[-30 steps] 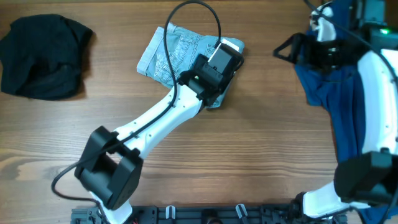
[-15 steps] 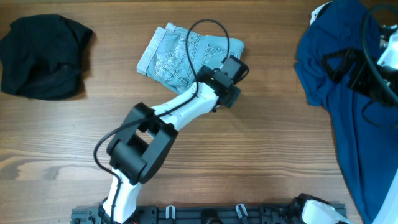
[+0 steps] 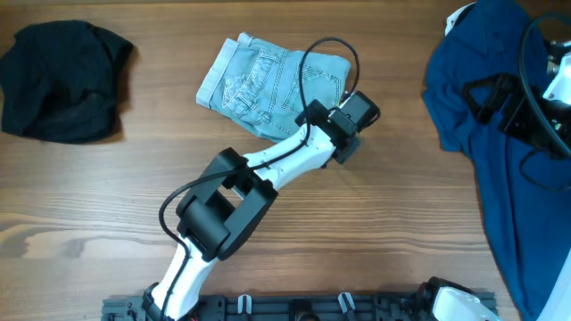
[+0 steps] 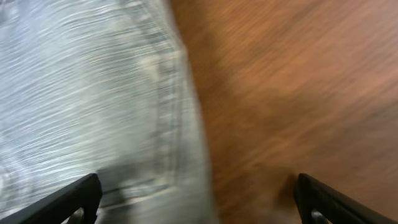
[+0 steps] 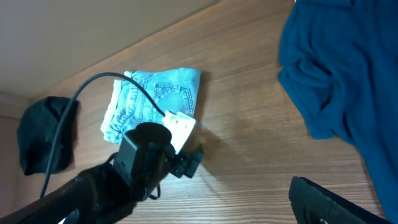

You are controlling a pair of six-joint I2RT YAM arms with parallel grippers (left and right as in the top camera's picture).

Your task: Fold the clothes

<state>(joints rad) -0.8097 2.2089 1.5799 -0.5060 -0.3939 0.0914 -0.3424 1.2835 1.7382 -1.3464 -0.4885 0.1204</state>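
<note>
Denim first: the pale-blue denim shorts (image 3: 268, 82) lie folded into a compact packet at about 12 o'clock on the wooden table (image 3: 401, 232), stitched pockets facing up. The left gripper (image 3: 355, 118) hangs at the packet's 4 o'clock corner, its arm reaching up from 7 o'clock. From its own blurred wrist camera the fingers (image 4: 71, 199) stand wide apart with nothing between them: denim under one side, bare wood under the other. I can't tell whether it touches the cloth.

Over at 3 o'clock the right gripper (image 3: 482, 96) hovers above the dark-blue garment (image 3: 500, 187), which sprawls unfolded from 1 o'clock down past 4. Its claw is spread open too, holding nothing. Its wrist camera looks down from high up and takes in the shorts and the other arm.

Way off at 10 o'clock sits the black garment (image 3: 62, 80), a compact folded packet, well apart from everything else.
</note>
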